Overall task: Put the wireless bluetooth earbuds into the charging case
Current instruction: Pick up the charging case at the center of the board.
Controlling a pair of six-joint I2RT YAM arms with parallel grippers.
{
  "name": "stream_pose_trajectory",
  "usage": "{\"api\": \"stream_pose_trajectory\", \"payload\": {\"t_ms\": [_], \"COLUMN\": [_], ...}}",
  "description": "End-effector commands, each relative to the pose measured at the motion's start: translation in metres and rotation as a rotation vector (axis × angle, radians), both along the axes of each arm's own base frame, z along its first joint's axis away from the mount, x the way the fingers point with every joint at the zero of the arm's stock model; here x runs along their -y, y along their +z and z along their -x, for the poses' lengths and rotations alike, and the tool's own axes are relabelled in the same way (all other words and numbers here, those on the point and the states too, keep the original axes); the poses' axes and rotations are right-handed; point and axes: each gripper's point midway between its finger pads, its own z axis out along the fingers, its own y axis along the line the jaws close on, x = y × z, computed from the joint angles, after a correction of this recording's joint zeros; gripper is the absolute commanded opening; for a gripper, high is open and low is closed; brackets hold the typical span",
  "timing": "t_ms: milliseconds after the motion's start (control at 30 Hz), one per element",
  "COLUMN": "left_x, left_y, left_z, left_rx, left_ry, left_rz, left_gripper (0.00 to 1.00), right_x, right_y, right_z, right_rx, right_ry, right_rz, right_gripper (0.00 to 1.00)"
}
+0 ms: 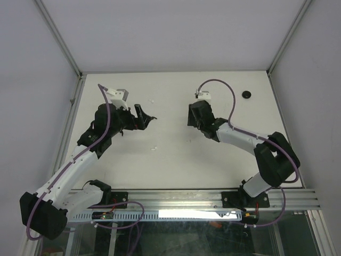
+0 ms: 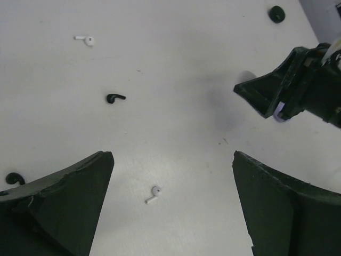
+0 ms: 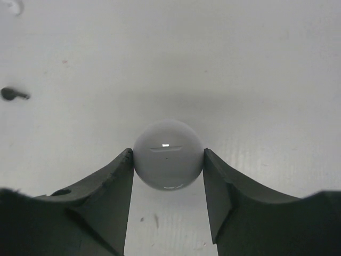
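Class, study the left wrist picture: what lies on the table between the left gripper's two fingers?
One white earbud lies there, apart from both sides, inside the open left gripper; the left wrist view shows it.

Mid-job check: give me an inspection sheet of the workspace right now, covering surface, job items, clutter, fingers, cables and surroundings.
Surface: white table, a few faint specks.
Job's things: white round case between the right fingers; black round case at the far right; far white earbud, near white earbud, black earbud and second black earbud lying loose.
Clutter: nothing seen.
Grippers: left gripper wide open, holding nothing; right gripper closed on the white round case.
Cables: left purple cable and right purple cable run along the arms.
Surroundings: white walls; metal rail at the near edge.
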Motion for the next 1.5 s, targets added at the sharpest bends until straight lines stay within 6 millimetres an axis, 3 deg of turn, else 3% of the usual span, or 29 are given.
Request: {"api": "stream_pose_trajectory", "payload": {"t_ms": [0,267,533,667,867,1467], "left_x": [0.03,0.052,0.064,0.074,0.084,0.116], "left_y": [0.055,0.061,0.054,0.053,0.053,0.041], "left_z": [0.014,0.04,0.043,0.043,0.041,0.038], "left_rx": [0.046,-0.011,-0.061,-0.087,-0.108,-0.217], "left_ry": [-0.142,-0.266,-0.302,-0.34,-0.383,-0.468], "left_rz": [0.183,0.341,0.438,0.5,0.545,0.614], "left_gripper": [0.99,0.95,0.91,0.83,0.76,0.5], "right_x": [-0.036,-0.072,-0.092,-0.095,-0.103,-0.131], "right_y": [0.054,0.095,0.122,0.133,0.149,0.155], "right_z": [0.02,0.07,0.094,0.1,0.106,0.113], "right_rx": [0.172,0.335,0.492,0.557,0.617,0.634], "right_ry": [0.108,0.257,0.386,0.429,0.496,0.623], "right_rz": [-0.06,-0.119,-0.225,-0.258,-0.288,-0.326], "right_gripper": [0.44,0.44,0.43,0.38,0.37,0.38]}}
